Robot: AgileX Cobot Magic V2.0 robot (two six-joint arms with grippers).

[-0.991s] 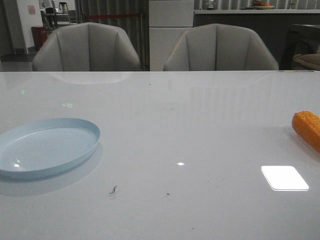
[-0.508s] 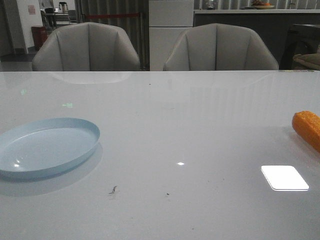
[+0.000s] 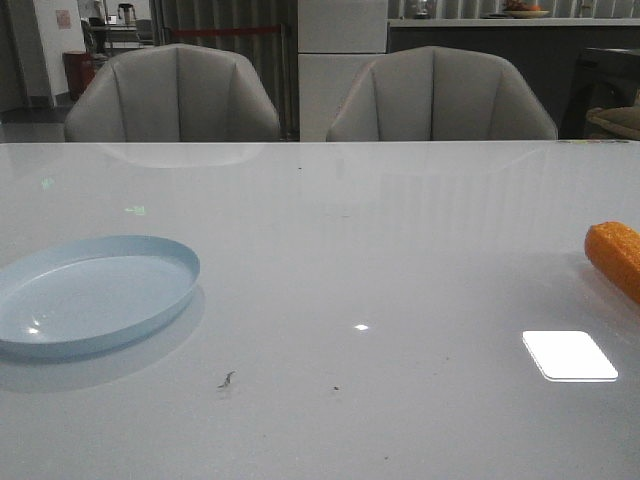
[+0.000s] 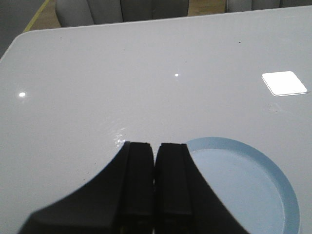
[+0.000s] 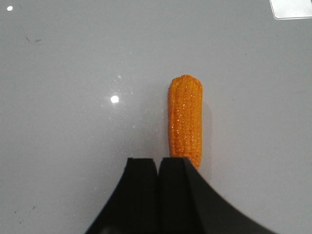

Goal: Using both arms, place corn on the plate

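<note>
The orange corn (image 3: 616, 258) lies on the white table at the far right edge of the front view, partly cut off. In the right wrist view the corn (image 5: 185, 119) stretches away from my right gripper (image 5: 159, 161), which is shut with nothing in it, above the cob's near end. The pale blue plate (image 3: 95, 293) rests at the table's left. In the left wrist view my left gripper (image 4: 155, 145) is shut and empty, hovering beside the plate (image 4: 243, 187). Neither arm shows in the front view.
Two grey chairs (image 3: 175, 95) (image 3: 440, 95) stand behind the table's far edge. A bright light reflection (image 3: 568, 355) sits on the glossy tabletop near the corn. Small dark specks (image 3: 227, 379) lie near the front.
</note>
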